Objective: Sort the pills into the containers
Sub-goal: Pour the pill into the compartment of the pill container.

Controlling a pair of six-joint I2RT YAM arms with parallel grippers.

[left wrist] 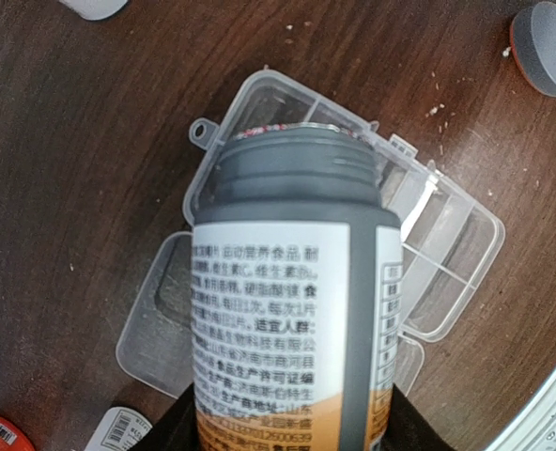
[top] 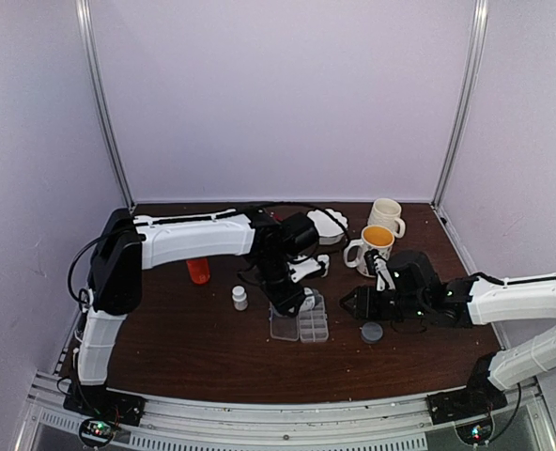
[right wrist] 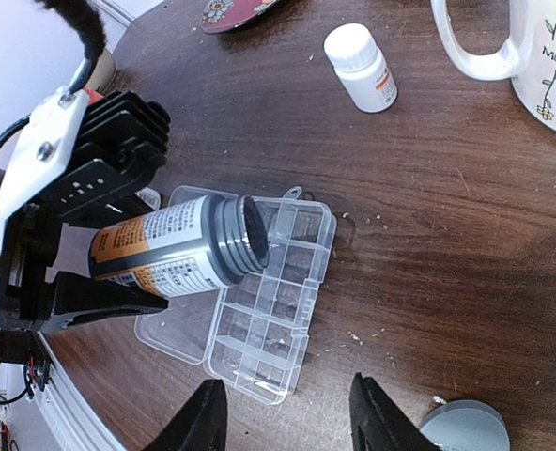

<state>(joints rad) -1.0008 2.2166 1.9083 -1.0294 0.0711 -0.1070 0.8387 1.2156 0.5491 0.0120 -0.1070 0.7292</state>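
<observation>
My left gripper (left wrist: 292, 427) is shut on an uncapped grey bottle (left wrist: 292, 282) with a white and orange label. The bottle (right wrist: 175, 244) is tipped on its side with its mouth over one end of the clear pill box (right wrist: 278, 319). The box's containers (left wrist: 447, 254) lie open, and the lid (left wrist: 156, 319) is folded flat beside them. Tiny whitish specks are scattered on the table next to the box, and one speck lies in a cell (right wrist: 281, 341). My right gripper (right wrist: 287, 413) stands open just short of the box (top: 301, 324), holding nothing.
A grey cap (right wrist: 466, 427) lies by my right fingers. A small white bottle (top: 239, 297) and an orange bottle (top: 198, 271) stand left of the box. Two mugs (top: 377, 246) (top: 386, 216) and a white dish (top: 330, 225) sit at the back.
</observation>
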